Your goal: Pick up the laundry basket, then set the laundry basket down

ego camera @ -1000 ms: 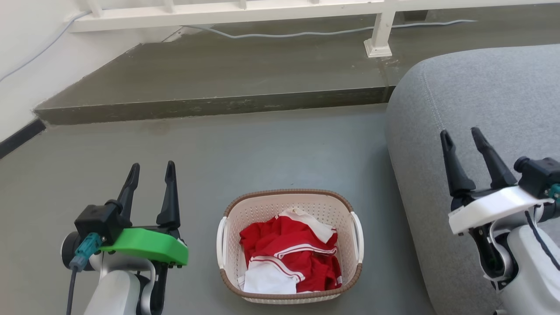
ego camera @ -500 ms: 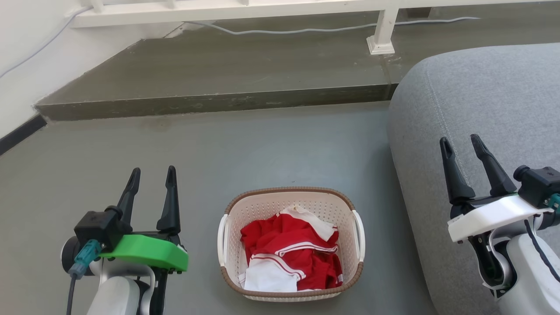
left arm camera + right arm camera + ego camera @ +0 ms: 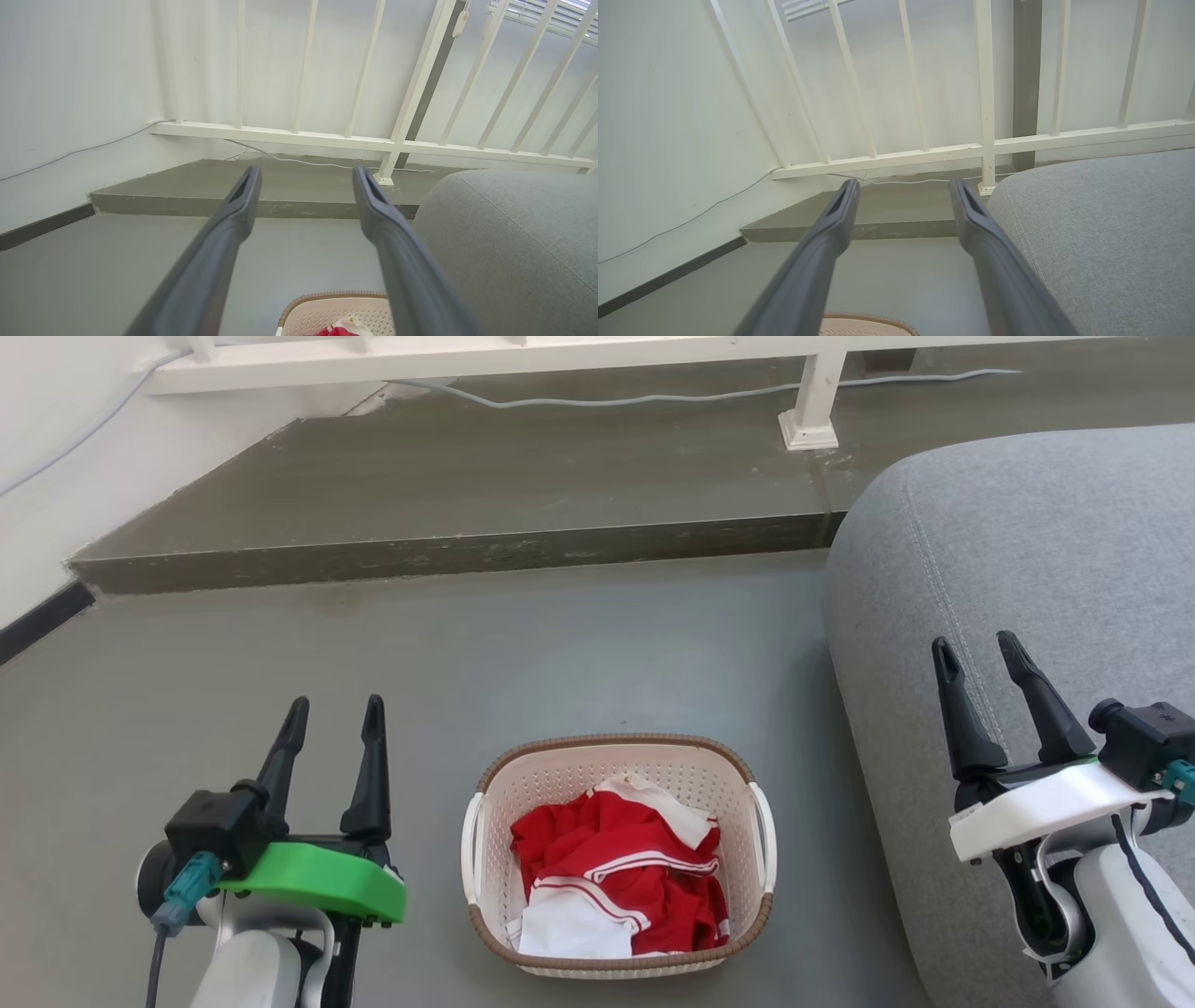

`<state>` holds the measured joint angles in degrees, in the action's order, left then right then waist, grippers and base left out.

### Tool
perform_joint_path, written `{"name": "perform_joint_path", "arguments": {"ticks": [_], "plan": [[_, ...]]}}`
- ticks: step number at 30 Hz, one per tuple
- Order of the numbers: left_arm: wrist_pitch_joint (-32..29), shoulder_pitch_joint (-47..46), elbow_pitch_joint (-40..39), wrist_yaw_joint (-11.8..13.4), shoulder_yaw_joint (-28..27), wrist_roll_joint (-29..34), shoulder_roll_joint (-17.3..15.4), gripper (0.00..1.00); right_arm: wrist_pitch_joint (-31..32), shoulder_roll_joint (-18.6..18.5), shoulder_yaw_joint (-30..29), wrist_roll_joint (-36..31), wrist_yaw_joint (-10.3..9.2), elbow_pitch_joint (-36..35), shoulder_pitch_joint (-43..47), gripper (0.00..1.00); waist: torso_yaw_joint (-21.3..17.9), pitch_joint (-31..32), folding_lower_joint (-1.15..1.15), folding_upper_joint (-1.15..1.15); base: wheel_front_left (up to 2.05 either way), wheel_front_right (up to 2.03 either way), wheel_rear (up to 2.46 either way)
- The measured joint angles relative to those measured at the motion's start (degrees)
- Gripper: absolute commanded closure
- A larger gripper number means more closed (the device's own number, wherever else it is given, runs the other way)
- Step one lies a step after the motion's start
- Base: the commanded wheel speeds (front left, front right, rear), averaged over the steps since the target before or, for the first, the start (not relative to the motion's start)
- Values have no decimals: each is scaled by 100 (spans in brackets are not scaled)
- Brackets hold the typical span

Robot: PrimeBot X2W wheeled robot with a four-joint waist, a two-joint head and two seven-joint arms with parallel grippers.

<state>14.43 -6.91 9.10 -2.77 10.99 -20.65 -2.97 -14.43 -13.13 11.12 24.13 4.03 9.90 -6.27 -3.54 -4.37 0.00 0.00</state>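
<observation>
Between the two arms, on the floor, the laundry basket sat with a white handle toward each side, nearer the left gripper, spread and empty, than the right gripper, likewise spread and empty, over the grey sofa.

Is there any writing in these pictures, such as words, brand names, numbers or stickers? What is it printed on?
None: no view shows any word, number or sign that can be read.
laundry basket: plain plastic, no label showing.
red and white clothes: white stripes only, no lettering showing.
left end effector and right end effector: no markings I can make out.
grey sofa: no tag showing.
</observation>
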Motion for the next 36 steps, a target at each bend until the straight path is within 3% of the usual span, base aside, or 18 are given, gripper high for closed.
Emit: {"name": "perform_joint_path", "arguments": {"ticks": [1,2,10,36], "plan": [[0,3,3,-27,1,0,2,0,0,13,-10,-1,1,0,8,0,-3,-1,0,0,0,0,0],[0,10,23,-53,11,-1,4,100,0,24,-22,-2,13,0,15,100,-5,-1,0,0,0,0,0],[-27,193,310,-54,41,-67,42,100,27,213,21,119,9,238,247,100,-2,4,0,0,0,0,0],[-575,194,356,-126,-347,-2143,52,100,563,435,-463,2025,57,288,246,100,105,128,0,0,0,0,0]]}}
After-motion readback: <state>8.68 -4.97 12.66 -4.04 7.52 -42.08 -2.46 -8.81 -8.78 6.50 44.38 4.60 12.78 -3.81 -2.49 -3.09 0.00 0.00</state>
